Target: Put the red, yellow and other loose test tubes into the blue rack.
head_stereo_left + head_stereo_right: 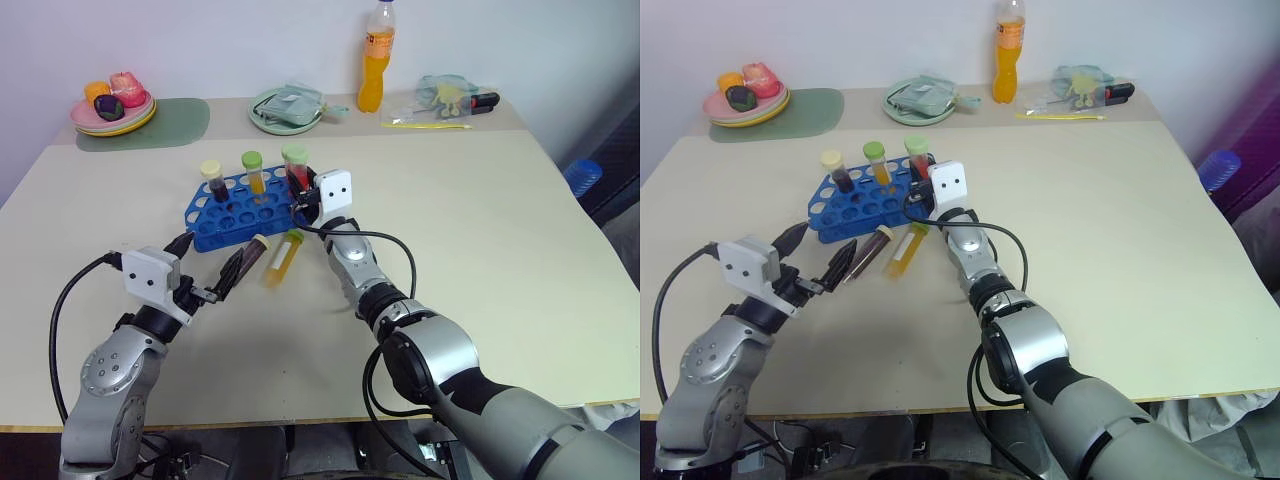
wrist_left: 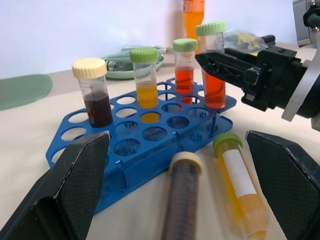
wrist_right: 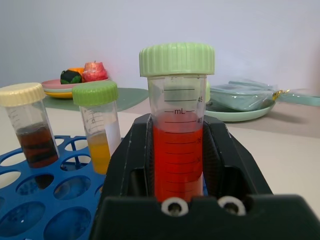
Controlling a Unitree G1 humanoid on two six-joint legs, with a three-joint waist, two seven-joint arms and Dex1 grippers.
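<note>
Right wrist view showed the right gripper (image 3: 181,172) pinching an upright red tube (image 3: 178,125) at the blue rack (image 1: 240,209), while the left gripper (image 1: 208,274) hovered with jaws spread wide just short of a dark tube (image 1: 252,254) and a yellow tube (image 1: 283,257) lying on the table (image 1: 500,230).
</note>
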